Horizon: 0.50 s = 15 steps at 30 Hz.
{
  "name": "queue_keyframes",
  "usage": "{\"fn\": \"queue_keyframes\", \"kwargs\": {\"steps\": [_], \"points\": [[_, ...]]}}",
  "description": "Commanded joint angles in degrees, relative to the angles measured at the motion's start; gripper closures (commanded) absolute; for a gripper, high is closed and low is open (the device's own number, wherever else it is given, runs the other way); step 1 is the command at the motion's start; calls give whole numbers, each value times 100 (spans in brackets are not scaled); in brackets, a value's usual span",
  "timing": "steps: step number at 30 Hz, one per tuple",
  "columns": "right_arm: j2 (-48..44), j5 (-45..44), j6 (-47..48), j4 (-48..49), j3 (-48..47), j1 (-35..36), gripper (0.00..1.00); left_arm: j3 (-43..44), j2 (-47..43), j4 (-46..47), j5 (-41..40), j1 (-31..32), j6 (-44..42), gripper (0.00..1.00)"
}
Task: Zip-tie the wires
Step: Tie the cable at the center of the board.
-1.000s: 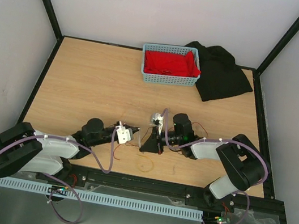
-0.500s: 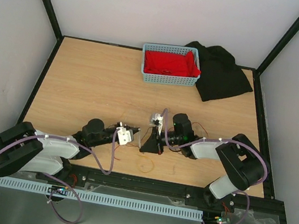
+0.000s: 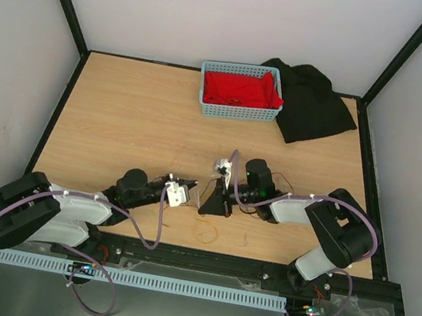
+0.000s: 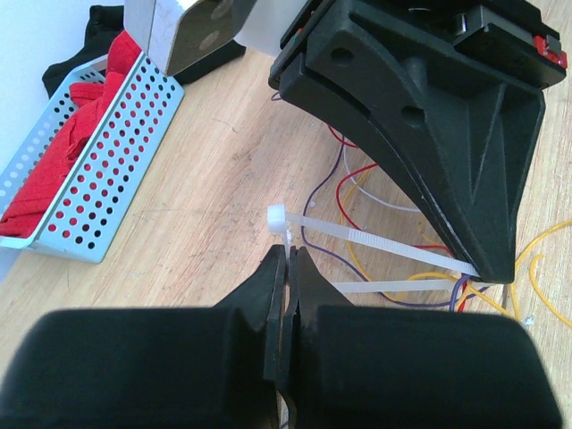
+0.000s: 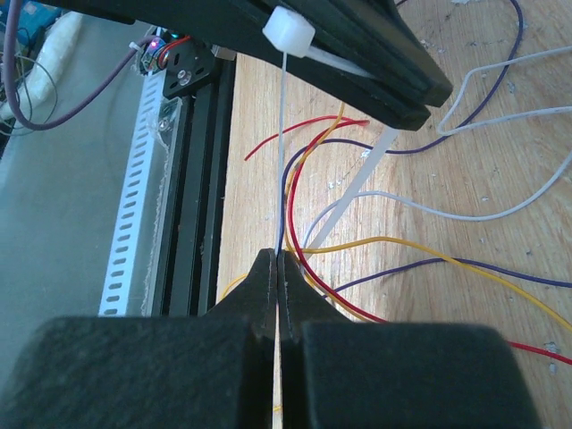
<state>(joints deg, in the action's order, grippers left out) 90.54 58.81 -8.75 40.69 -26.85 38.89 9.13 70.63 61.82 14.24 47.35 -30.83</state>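
Note:
The whitish zip tie (image 4: 388, 245) hangs between my two grippers just above the table. My left gripper (image 4: 288, 255) is shut on it right under its square head (image 4: 277, 216). From the head (image 5: 288, 34) the thin tail runs straight to my right gripper (image 5: 279, 259), which is shut on it. A second stretch of strap (image 5: 357, 183) curves down among the wires. The wires (image 5: 293, 206), thin red, yellow, purple and white strands, lie curled on the wood beneath both grippers. In the top view the left gripper (image 3: 189, 182) and right gripper (image 3: 205, 204) almost meet near the table's front.
A blue perforated basket (image 3: 238, 114) holding red cloth stands at the back, with a black cloth (image 3: 313, 102) to its right. A black rail (image 3: 257, 270) and a white slotted strip (image 5: 134, 206) run along the near edge. A loose yellow wire loop (image 3: 206, 234) lies near the rail.
Neither gripper has moved noticeably. Both grips on the zip tie are the same.

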Motion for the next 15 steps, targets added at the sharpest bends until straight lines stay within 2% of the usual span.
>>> {"fn": "queue_keyframes", "kwargs": {"steps": [1, 15], "points": [[57, 431, -124, -286, -68, -18, 100, -28, -92, 442, -277, 15, -245, 100], [197, 585, -209, -506, -306, -27, 100, -33, -21, 402, -336, 152, -485, 100]]}}
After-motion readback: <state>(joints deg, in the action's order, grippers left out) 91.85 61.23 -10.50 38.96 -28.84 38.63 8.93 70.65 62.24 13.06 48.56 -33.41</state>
